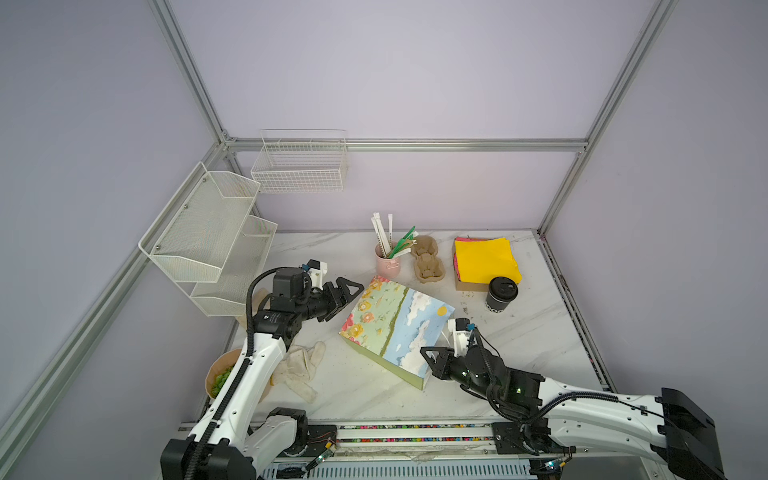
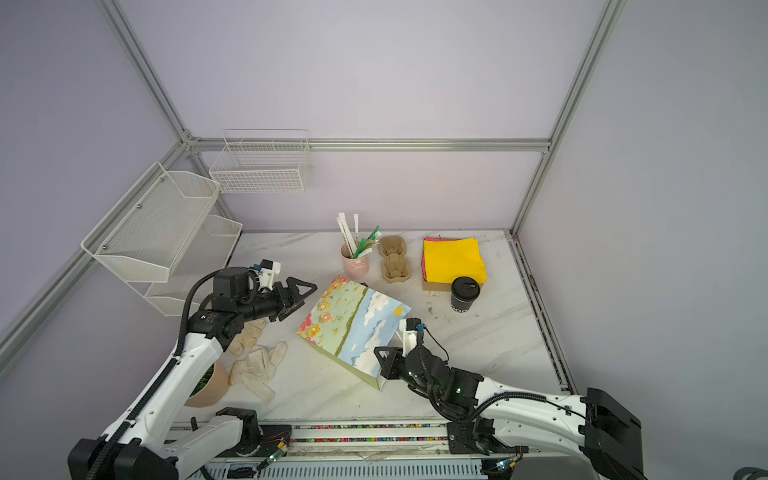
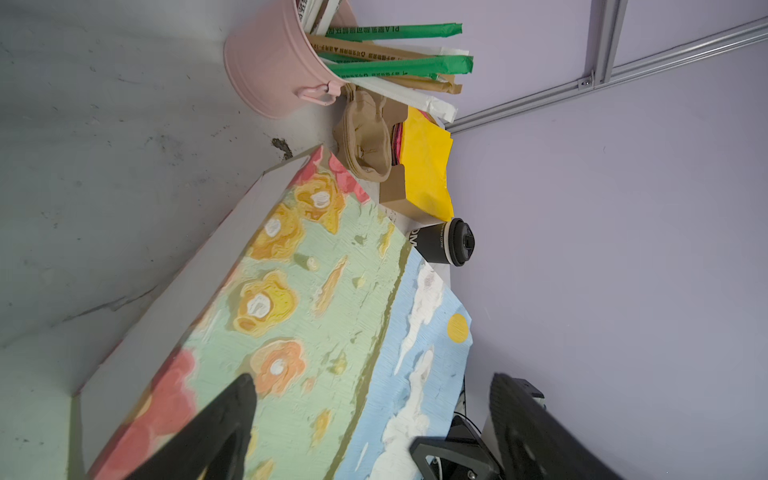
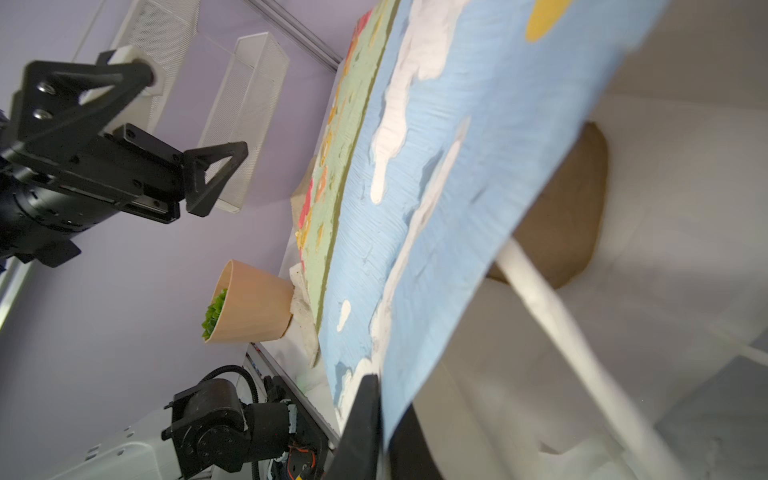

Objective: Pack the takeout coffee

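Observation:
The takeout coffee [image 1: 501,294] [image 2: 465,294] stands upright with its black lid on, at the right of the table; the left wrist view shows it as well [image 3: 446,242]. A painted paper bag [image 1: 395,328] [image 2: 353,324] lies on its side mid-table. My right gripper [image 1: 432,357] [image 2: 384,358] [image 4: 380,386] is shut on the bag's upper wall at its mouth. Inside the bag [image 4: 457,166] I see a brown thing [image 4: 573,208] and a white handle [image 4: 561,332]. My left gripper [image 1: 347,301] [image 2: 299,301] [image 3: 372,378] hangs open over the bag's [image 3: 311,291] far left end, holding nothing.
A pink cup of straws [image 1: 387,262], a pulp cup carrier [image 1: 428,259] and yellow napkins on a box [image 1: 484,259] stand behind the bag. Cloth gloves [image 1: 301,365] and a bowl of greens [image 1: 220,376] lie front left. Wire racks [image 1: 208,232] hang on the left wall.

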Motion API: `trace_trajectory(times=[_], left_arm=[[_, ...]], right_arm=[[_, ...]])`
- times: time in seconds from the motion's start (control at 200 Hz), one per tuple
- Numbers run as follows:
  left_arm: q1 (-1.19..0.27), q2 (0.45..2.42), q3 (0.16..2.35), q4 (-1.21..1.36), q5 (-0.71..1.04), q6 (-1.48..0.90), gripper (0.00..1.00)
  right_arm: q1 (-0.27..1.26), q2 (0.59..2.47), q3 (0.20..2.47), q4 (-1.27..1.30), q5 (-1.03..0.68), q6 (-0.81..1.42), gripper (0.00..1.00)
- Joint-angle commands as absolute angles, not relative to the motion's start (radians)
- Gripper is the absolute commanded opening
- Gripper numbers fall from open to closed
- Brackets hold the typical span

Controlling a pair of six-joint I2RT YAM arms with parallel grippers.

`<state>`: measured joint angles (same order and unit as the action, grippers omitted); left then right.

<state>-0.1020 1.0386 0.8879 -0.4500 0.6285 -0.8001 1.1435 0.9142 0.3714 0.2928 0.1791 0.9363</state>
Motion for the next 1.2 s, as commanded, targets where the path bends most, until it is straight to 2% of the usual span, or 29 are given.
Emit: trace_trajectory(times=[0.0,0.285,0.475,0.705,0.86,1.195], left_arm=[[-0.088,1.026,0.941,-0.506,0.533,-0.749,0.87],[-0.033,0.938,0.894,-0.579,0.304,-0.732,0.88],[-0.011,0.919,0.810,-0.558,0.278,-0.773,0.88],[0.027,0.935,0.687,-0.450,0.349,-0.865,0.88],[0.027,1.010,0.631,-0.342,0.489,-0.928,0.89],[0.029,1.049,0.530,-0.134,0.583,-1.054,0.89]], right_arm=[[1.137,0.875,0.358,0.420,0.201,0.869,0.09],[1.134,0.850,0.373,0.505,0.173,0.788,0.03],[1.132,0.843,0.422,0.497,0.149,0.758,0.02],[1.126,0.839,0.522,0.502,0.083,0.706,0.00],[1.126,0.874,0.620,0.498,0.006,0.654,0.00],[1.126,0.887,0.722,0.469,-0.018,0.609,0.00]])
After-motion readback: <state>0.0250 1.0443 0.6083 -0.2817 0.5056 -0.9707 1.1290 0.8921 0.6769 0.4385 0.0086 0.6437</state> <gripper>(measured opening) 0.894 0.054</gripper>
